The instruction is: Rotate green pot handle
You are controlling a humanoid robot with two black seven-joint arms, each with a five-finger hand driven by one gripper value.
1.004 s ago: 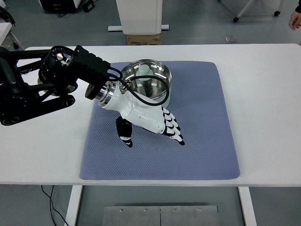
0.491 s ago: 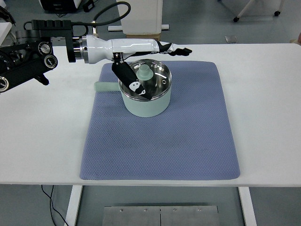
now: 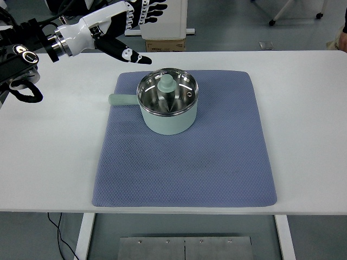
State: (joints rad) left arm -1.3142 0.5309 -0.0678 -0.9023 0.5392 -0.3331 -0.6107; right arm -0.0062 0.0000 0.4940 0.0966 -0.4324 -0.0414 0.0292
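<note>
Presently our left hand (image 3: 127, 30) hangs open and empty, raised well clear of the surface (image 3: 49, 157). Below and to its right sits the green pot (image 3: 167, 107) on the blue mat (image 3: 217, 162), its handle (image 3: 122, 99) pointing toward the hand's side; we judge the turn done.

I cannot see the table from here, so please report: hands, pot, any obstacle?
Left hand open, raised beyond table's far-left edge, holding nothing. Right arm not in view. Green pot upright on blue mat, lid on, handle pointing left. Nothing in the way.

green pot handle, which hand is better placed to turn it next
Left. The left hand is in view, open, raised behind the mat's far left corner, and the pot handle points left toward it. No right arm shows.
</note>
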